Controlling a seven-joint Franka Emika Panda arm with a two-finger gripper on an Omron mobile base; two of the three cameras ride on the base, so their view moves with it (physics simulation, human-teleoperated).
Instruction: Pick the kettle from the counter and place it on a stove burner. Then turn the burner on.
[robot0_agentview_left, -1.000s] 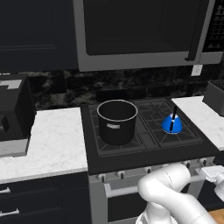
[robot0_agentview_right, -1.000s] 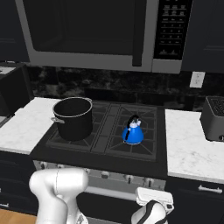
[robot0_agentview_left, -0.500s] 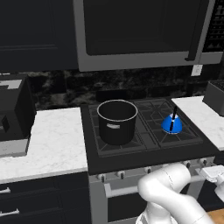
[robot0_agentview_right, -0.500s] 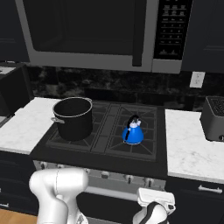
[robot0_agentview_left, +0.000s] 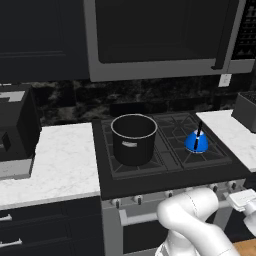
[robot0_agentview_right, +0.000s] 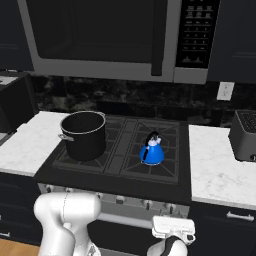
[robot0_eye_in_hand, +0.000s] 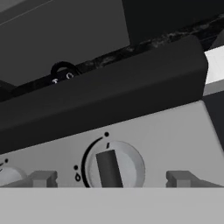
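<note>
Right base view, one kettle (robot0_agentview_right: 151, 151) on stove burner (robot0_agentview_right: 150, 160), one pot (robot0_agentview_right: 84, 135)

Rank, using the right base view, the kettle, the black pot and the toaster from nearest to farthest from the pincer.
The pincer sits low at the stove front, facing a knob.
1. Kettle, right burner, just above it.
2. Toaster, far right counter.
3. Pot, left burner. Toaster and pot are close; the ranking is tentative.
</note>
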